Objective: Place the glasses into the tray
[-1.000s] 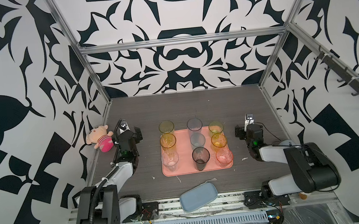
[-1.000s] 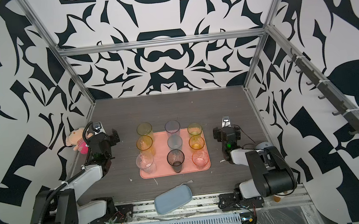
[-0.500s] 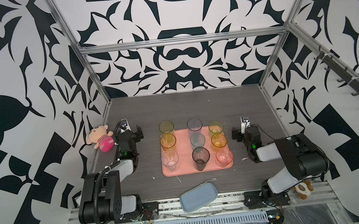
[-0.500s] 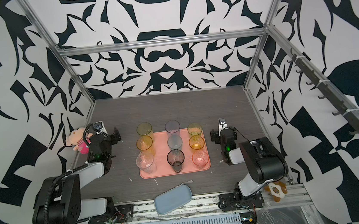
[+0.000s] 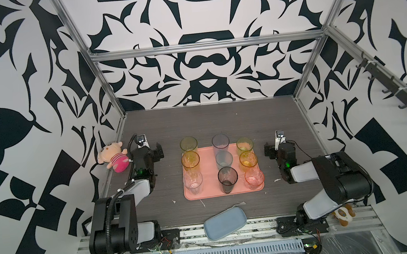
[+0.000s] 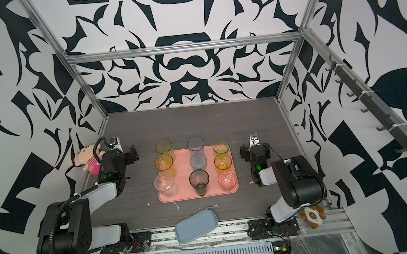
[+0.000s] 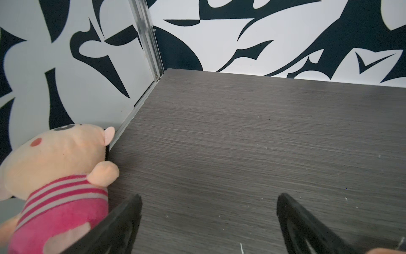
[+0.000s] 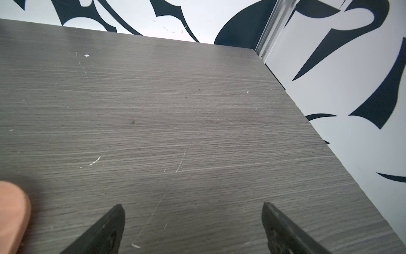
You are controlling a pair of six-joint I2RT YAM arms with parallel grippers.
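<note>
At the left wall a plush toy [image 5: 114,160] is lying against the panel. Just beside it the left gripper [image 7: 208,198] is hovering low over the bare table [image 7: 241,132], its jaws spread wide with nothing between them. In the middle, the glasses [image 5: 228,181] are standing upright in three rows of three on the tray [image 5: 211,195], close together but apparently not touching. The front and middle rows are sitting clearly inside the low rim. The back row is standing right at the far edge, and from above I cannot tell whether those bases are fully inside. To the right, a small gap away from the tray, the right gripper [image 8: 191,205] is likewise hanging wide open and empty above the table. No glass is waiting outside the tray, so the placing seems to be finishing. The next move is probably calling only for parking the arms, or for gently nudging a back-row glass forward if its base is riding the rim.
</note>
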